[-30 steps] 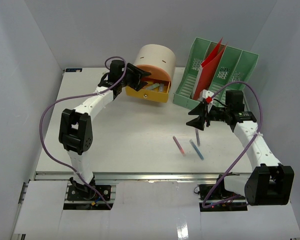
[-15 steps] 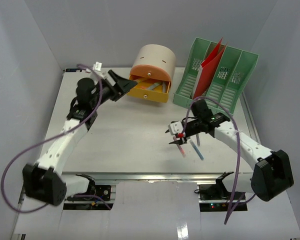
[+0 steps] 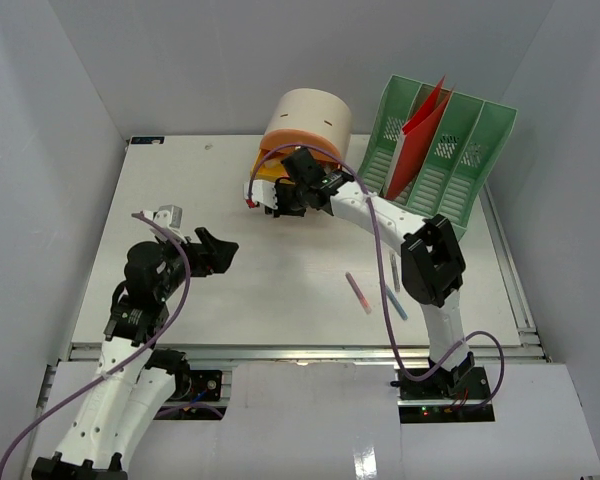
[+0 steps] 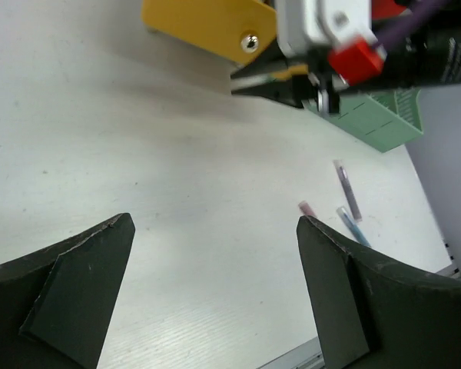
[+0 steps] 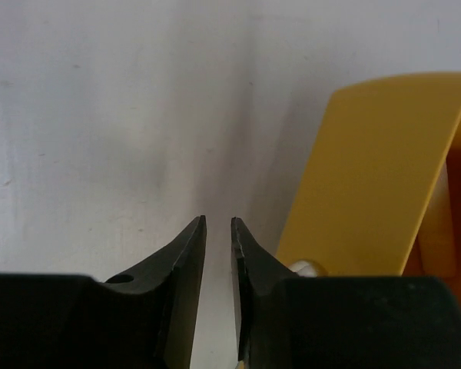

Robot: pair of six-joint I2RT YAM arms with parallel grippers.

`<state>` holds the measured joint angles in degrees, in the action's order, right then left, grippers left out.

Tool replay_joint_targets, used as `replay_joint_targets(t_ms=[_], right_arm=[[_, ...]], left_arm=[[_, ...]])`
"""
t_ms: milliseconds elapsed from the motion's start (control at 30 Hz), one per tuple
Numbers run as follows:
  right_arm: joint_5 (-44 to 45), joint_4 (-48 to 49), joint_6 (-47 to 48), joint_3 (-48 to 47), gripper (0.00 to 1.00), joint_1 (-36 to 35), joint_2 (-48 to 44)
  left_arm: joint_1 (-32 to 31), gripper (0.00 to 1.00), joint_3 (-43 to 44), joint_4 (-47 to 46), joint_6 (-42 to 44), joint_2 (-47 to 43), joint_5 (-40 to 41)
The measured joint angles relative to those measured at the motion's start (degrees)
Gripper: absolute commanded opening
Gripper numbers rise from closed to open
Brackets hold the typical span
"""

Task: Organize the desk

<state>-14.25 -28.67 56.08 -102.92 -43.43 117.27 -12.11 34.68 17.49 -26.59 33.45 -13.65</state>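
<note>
Though illegible, print (image 4: 455, 71) on right gripper (image 4: 240, 82)

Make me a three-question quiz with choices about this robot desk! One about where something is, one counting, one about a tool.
1. Where is the red folder? A on the floor; B in the green rack; C in a drawer.
2. How many pens lie on the desk? A one; B five; C three.
3. The left tool is: A wide open, empty; B shut on a pen; C holding the folder.
B, it stands in a slot; C, three lie loose there; A, it gapes with nothing inside.
</note>
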Motion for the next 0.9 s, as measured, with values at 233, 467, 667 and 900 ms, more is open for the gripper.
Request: replay_joint_targets(t_ms=[233, 467, 667, 900], right_arm=[[17.14, 4.31, -9.20, -2.63, 0.41, 0.13, 5.37], [29.10, 11.89, -14.22, -2.18, 0.64, 1.49, 5.47], [31.43, 13.70, -15.67, -2.26, 0.75, 3.78, 5.79], [12.91, 4.64, -13.31, -0.44, 0.74, 6.14, 2.10]], left_arm=[[0.01, 0.98, -0.70, 2.30, 2.94, -4.74, 1.19], [0.01, 0.98, -1.52, 2.47, 3.26, -4.61, 0.92], [0.01, 0.98, -3.60, -1.79, 0.30, -3.32, -2.85], [0.01, 0.98, -13.70, -23.41, -15.06, 10.16, -13.88]])
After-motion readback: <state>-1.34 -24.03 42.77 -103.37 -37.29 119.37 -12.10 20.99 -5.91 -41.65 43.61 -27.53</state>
